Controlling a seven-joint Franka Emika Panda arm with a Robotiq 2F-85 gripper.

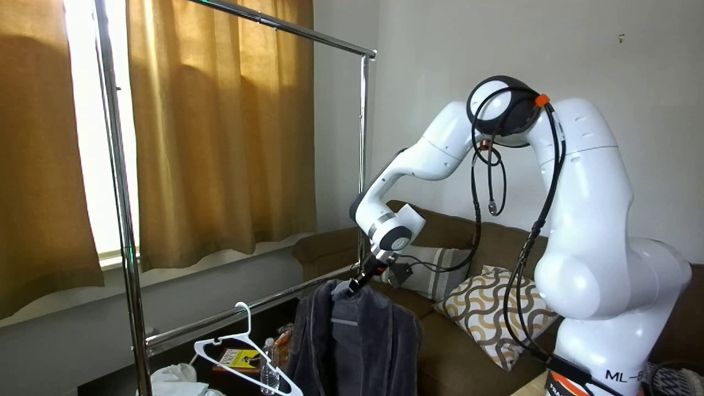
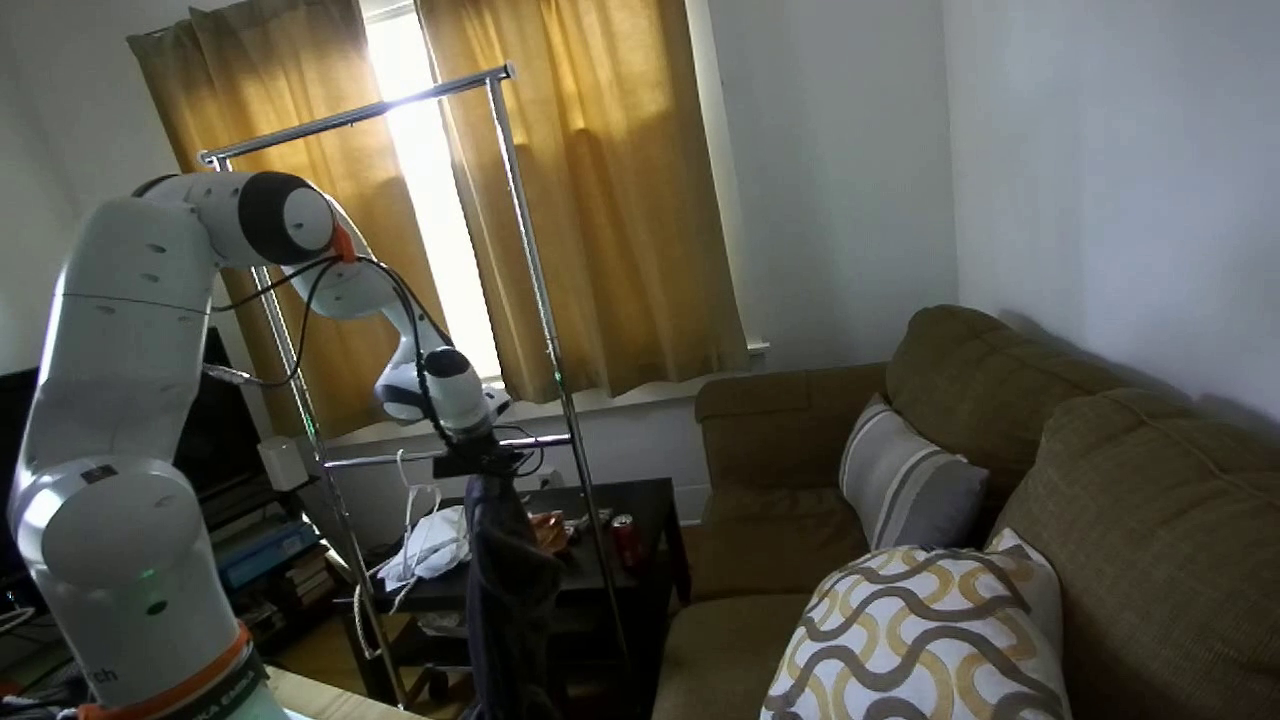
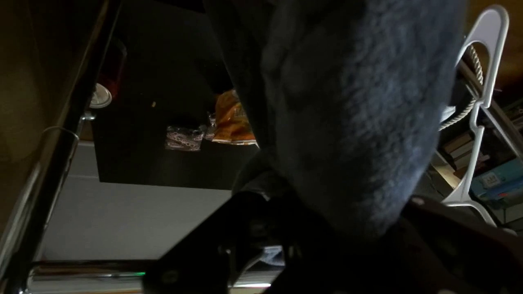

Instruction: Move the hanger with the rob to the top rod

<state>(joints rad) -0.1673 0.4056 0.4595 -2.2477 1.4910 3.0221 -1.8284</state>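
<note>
The rob (image 1: 401, 335), long and dark grey-blue with an open front, hangs by the rack's far pole; it also shows in an exterior view (image 2: 510, 590) and the wrist view (image 3: 367, 102). The hanger is hidden inside its shoulders; whether its hook is over the lower bar cannot be seen. My gripper (image 1: 356, 284) points down at the collar, touching or very near it. In the wrist view the dark fingers (image 3: 331, 222) lie around the top of the cloth, but the pads are hidden in shadow. The shiny top rod (image 1: 286, 26) is high above, in both exterior views (image 2: 360, 115).
A bare white hanger (image 1: 242, 334) hangs on the lower bar (image 1: 192, 328), beside the rob. The rack's poles (image 1: 363, 143) stand close to the arm. A dark table with a bottle (image 1: 269, 366) and wrappers lies behind the rack. A brown sofa (image 2: 770, 560) with pillows stands alongside.
</note>
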